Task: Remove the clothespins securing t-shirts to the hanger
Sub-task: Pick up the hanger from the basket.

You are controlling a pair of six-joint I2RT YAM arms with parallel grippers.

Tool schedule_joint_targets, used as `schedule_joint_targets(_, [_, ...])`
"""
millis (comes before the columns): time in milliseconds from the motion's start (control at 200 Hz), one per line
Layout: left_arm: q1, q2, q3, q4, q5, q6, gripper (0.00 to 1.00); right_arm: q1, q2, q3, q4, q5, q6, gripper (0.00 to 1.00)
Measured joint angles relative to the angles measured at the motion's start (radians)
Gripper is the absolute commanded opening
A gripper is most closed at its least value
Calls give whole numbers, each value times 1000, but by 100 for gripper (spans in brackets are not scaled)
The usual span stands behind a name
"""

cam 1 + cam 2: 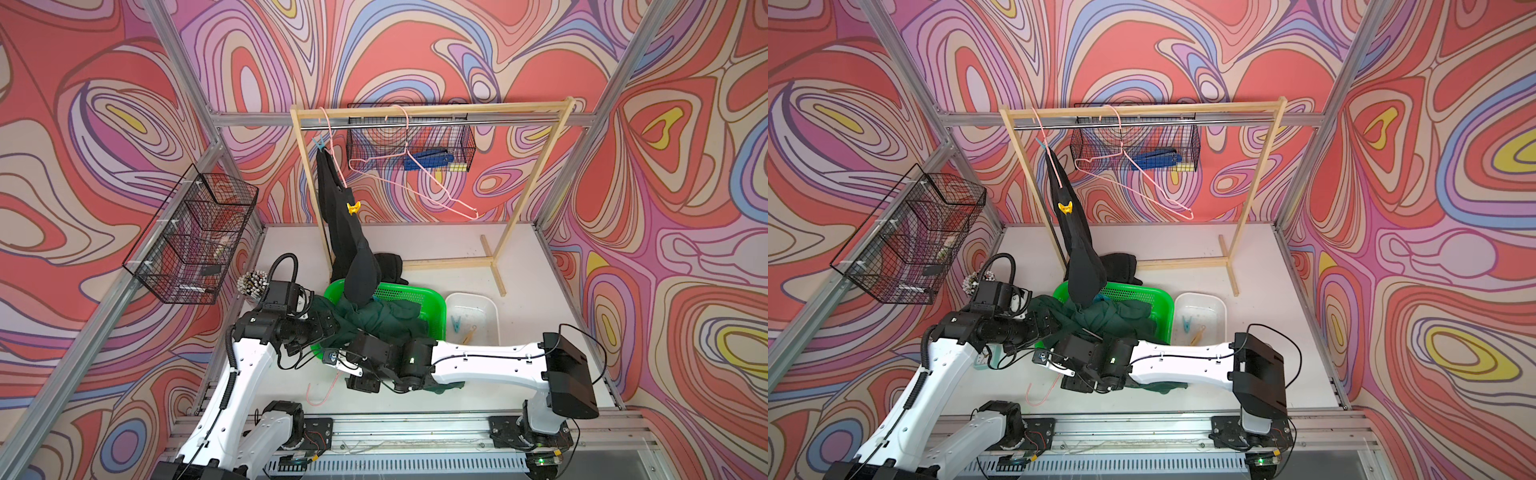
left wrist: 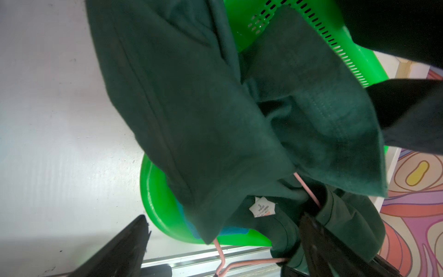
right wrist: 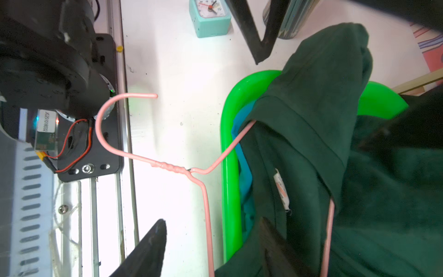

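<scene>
My right gripper (image 3: 212, 220) has its jaws apart, astride the pink hanger (image 3: 167, 165) beside the green basket (image 3: 227, 167). My left gripper (image 2: 224, 215) gapes wide at the dark green t-shirt (image 2: 191, 108).

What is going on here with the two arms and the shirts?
Both arms are at the basket, where the green shirt lies with a pink hanger inside it. The right gripper is open, its jaws on either side of the hanger wire. The left gripper is open beside the shirt. On the rack, the black shirt has a blue pin and a yellow pin; two more pins lie in the tray.
</scene>
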Motion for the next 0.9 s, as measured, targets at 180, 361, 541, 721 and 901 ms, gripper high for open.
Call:
schedule_joint_targets(180, [9,3,-5,23,2,14,100,6,16,0,27,38,-60,57])
schedule_joint_targets(361, [20,10,-20,37,11,14,100,11,84,0,73,51,-103,53])
schedule_joint_targets(541, [21,15,-24,48,23,14,100,10,121,3,87,58,-125,47])
schedule_joint_targets(721, [25,15,-24,50,24,14,100,11,125,14,90,60,-134,42])
schedule_joint_targets(901, [27,15,-24,51,26,14,100,28,125,21,96,60,-137,40])
